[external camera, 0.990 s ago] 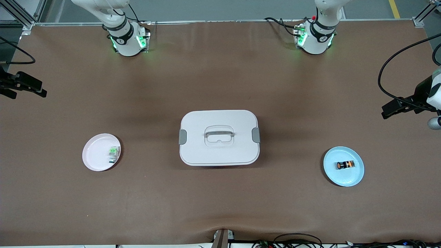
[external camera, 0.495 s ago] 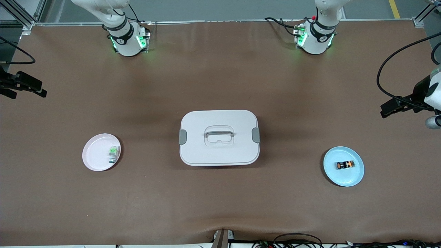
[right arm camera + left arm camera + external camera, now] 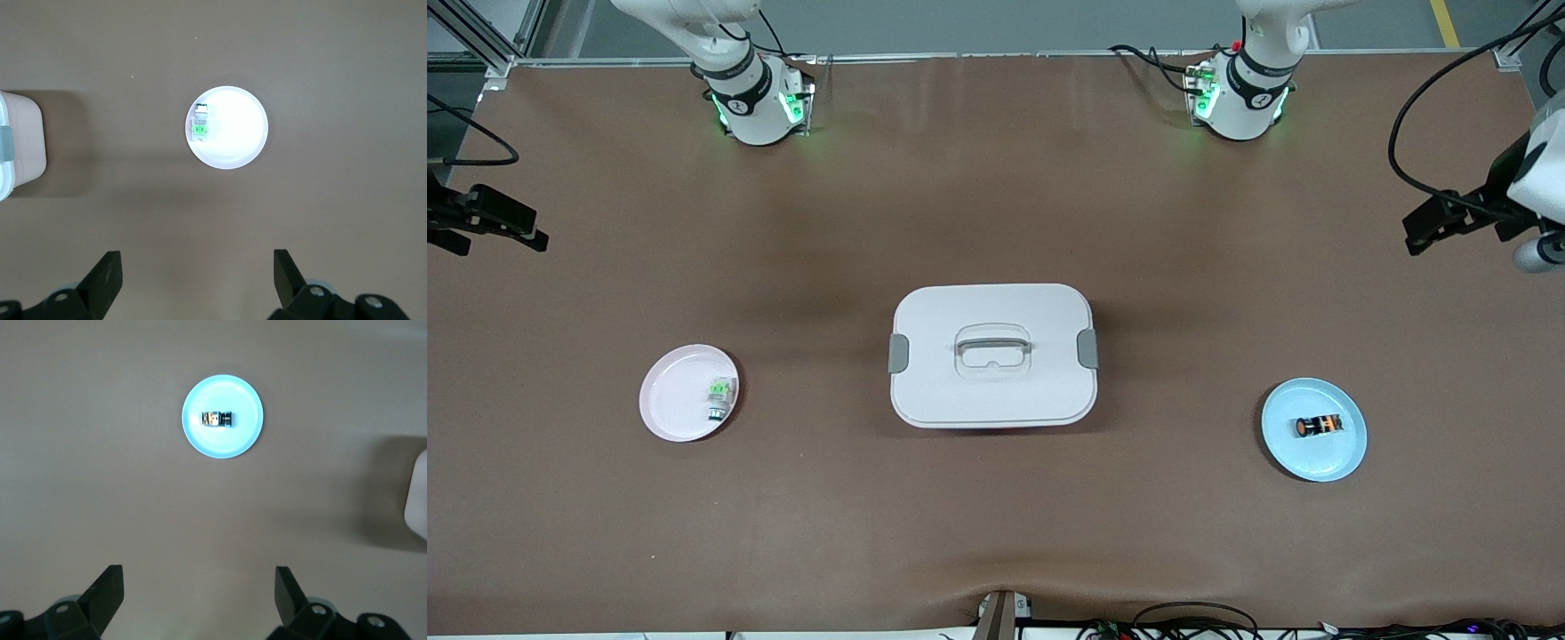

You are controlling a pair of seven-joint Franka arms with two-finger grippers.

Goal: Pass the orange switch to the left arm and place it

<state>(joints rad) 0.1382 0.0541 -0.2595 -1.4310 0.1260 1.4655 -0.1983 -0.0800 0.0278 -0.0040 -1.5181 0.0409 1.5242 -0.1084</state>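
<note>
The orange switch (image 3: 1319,427) lies on its side on a blue plate (image 3: 1316,460) toward the left arm's end of the table. In the left wrist view the orange switch (image 3: 217,419) rests on the plate (image 3: 224,444), well clear of my left gripper (image 3: 199,577). My left gripper (image 3: 1412,233) hangs open and empty over bare table at that end. My right gripper (image 3: 538,236) waits open and empty over the right arm's end; the right gripper (image 3: 197,260) holds nothing. The white box (image 3: 992,356) stands at the table's middle, between the two plates.
A pink plate (image 3: 676,400) toward the right arm's end carries a small green-and-silver component (image 3: 719,396), also in the right wrist view (image 3: 201,123). A box edge shows in both wrist views (image 3: 417,493) (image 3: 20,143). Cables lie along the table's front edge (image 3: 1192,622).
My left gripper has moved up in the front view, away from the blue plate. The right arm, the box, the plates and both components have not moved.
</note>
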